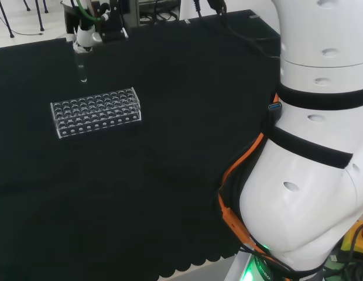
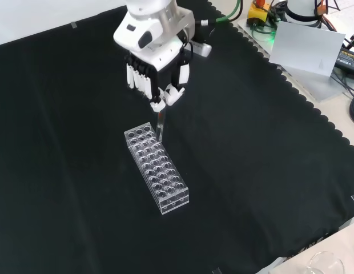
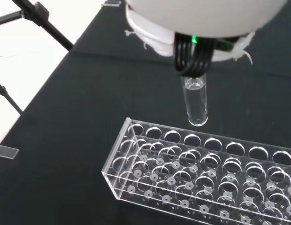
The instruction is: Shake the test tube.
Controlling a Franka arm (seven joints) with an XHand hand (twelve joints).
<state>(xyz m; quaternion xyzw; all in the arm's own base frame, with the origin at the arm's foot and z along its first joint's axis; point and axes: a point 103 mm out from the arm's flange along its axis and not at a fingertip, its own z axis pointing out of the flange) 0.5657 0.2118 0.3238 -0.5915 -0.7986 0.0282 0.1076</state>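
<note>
A: The test tube point(image 2: 160, 127) is pinched at its top by the curled fingers of the robot hand point(image 2: 157, 68) and is held upright, clear of the rack point(image 2: 156, 169).

B: In the wrist view its rounded bottom is seen just above the rack's end row of holes.

A: The rack itself is seen lying flat on the black cloth point(image 2: 262, 154) of the bench, with every visible hole unfilled.

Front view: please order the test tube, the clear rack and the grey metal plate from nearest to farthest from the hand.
1. Test tube: pinched in the fingers of the hand, hanging below it.
2. Rack: on the cloth just below the tube.
3. Metal plate: far right, beyond the cloth's edge.
</note>
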